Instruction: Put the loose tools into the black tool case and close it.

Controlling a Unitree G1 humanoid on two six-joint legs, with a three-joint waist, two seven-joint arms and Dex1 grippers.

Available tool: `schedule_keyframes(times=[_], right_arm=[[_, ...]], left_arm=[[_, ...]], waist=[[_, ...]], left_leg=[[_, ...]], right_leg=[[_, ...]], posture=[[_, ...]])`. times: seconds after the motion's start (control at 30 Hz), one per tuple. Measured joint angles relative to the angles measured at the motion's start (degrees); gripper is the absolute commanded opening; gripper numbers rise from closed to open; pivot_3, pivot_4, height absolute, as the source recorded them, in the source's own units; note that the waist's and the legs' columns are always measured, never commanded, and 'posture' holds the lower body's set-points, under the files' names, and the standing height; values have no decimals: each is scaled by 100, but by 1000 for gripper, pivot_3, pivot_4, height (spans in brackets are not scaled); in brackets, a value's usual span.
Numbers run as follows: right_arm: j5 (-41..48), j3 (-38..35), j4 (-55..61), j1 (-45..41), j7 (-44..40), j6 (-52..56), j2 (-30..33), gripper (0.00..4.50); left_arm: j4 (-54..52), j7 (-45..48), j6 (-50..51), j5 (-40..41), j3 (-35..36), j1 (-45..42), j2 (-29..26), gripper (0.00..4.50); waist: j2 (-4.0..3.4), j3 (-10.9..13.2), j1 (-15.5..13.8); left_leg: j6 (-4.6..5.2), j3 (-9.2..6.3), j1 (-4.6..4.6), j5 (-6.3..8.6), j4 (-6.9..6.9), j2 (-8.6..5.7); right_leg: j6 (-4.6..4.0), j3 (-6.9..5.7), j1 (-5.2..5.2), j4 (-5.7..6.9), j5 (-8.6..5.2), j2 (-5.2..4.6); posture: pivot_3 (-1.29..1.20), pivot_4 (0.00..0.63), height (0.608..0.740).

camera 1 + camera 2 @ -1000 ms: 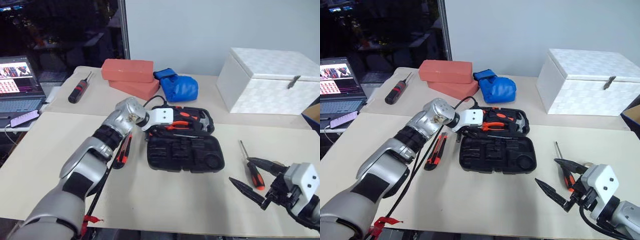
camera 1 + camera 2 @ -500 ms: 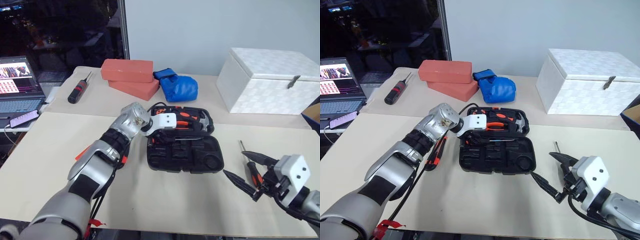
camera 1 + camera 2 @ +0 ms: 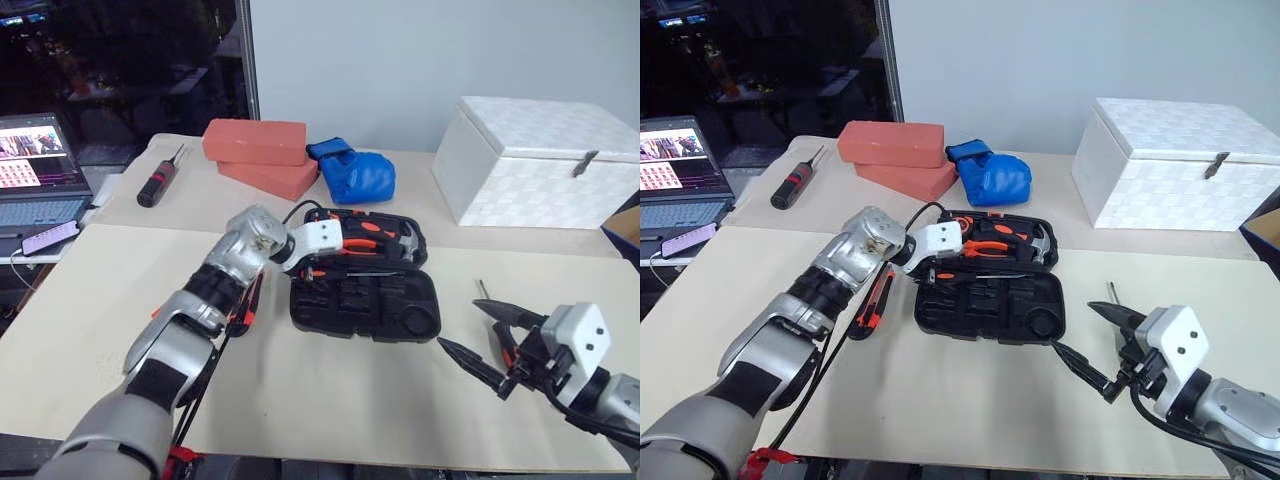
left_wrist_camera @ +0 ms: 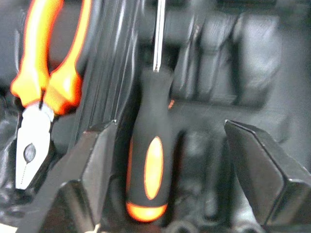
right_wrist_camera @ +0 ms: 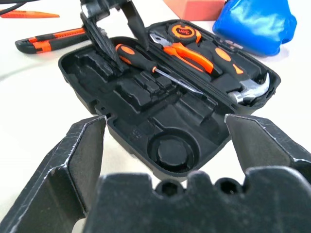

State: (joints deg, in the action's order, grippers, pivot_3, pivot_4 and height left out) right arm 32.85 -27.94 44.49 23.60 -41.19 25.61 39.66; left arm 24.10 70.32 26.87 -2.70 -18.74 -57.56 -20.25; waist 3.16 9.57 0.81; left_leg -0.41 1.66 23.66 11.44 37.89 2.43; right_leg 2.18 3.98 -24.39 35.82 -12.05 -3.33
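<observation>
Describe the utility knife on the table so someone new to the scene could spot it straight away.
Start at the open black tool case mid-table. Just off its left end, partly under the left arm, lies the utility knife. It is a flat orange-and-black bar, unlike the round-handled, steel-shafted screwdriver farther back.

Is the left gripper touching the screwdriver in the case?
Apart. The left wrist view shows the left gripper open, with dark gaps between both fingers and the screwdriver in the case.

The tape measure (image 5: 182, 31) in the black tool case (image 5: 146, 126) carries a short mark on its orange face, seemingly "3M". The laptop (image 3: 40, 165) screen at nine o'clock is illegible.
</observation>
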Motion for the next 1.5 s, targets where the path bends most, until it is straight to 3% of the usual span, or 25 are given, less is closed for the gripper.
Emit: schedule_keyframes(times=[0.13,0.27,0.4,0.67,0.8,0.93,1.03,1.13,1.27,1.33,1.37,1.5], right_arm=[[21,-96,12,36,26,-12,-101,4500],[-58,-168,10,17,159,-48,-179,4500],[-166,-160,13,4,427,-134,-453,4500],[-400,-77,-16,59,94,-284,-293,4500],[33,-137,-21,-79,-264,-331,-203,4500],[315,-185,-27,-352,-193,-250,-179,4500],[368,-183,-52,-514,155,34,-124,4500],[146,-198,-257,-502,589,628,201,4500],[53,-305,-634,-487,775,1486,804,4500],[-22,-242,-921,-899,1049,2130,1102,4500],[-22,-210,-1073,-1098,1179,2473,1228,4500],[-117,284,-1804,-1461,1417,3479,1428,4500]], left_arm=[[-864,-750,572,650,913,511,416,1648],[-968,-1829,186,704,1118,1377,945,184],[-955,-2784,-396,256,808,2158,1192,83],[-667,-3494,-288,-404,104,1992,1303,83],[-1054,-3421,-257,-181,243,2310,1287,83],[-1859,-3125,-235,626,735,2845,1268,83],[-2763,-2783,152,1352,1155,2919,953,768],[-3739,-2160,775,2311,1553,3068,322,1915],[-4541,-1555,1354,3120,1583,3253,-351,3445],[-4718,-1070,1510,3463,1511,3301,-832,4195],[-4739,-858,1554,3559,1501,3293,-1057,4407],[-4854,-335,1579,3821,1312,3222,-1493,4407]], waist=[[-18,-10,-10],[-20,-11,-18],[-20,-11,-19],[-53,-77,-16],[-60,-84,7],[-62,-79,35],[-63,-80,21],[-67,-81,11],[-67,-79,-29],[-62,-74,-4],[-61,-71,8],[-57,-68,-7]], left_leg=[[11,-2,3,7,0,-6],[11,-9,3,7,0,-13],[11,-11,-3,7,0,-18],[-13,-21,-55,21,0,-43],[-32,-35,-80,33,0,-43],[-4,-36,-22,15,-1,-42],[15,-35,-15,4,-1,-37],[15,-33,-14,5,-5,-39],[16,-36,-2,5,-5,-48],[16,-33,-2,5,-1,-47],[16,-31,-3,5,-1,-47],[16,-37,-12,5,-2,-45]], right_leg=[[48,0,6,-3,6,-3],[50,0,6,-1,7,-3],[46,4,8,3,10,-4],[12,14,60,-7,-5,-16],[9,9,81,-8,-7,-14],[3,10,21,-4,-3,-13],[2,10,16,-2,-4,-7],[5,11,17,-2,-24,-9],[13,14,17,-10,-32,-16],[9,17,13,-11,-31,-16],[5,19,12,-11,-28,-15],[1,15,20,-11,-28,-13]], posture=[[0,150,740],[0,150,740],[0,150,740],[0,150,740],[0,150,740],[0,150,740],[0,150,740],[0,150,740],[0,150,740],[0,150,740],[0,150,740],[0,150,740]])
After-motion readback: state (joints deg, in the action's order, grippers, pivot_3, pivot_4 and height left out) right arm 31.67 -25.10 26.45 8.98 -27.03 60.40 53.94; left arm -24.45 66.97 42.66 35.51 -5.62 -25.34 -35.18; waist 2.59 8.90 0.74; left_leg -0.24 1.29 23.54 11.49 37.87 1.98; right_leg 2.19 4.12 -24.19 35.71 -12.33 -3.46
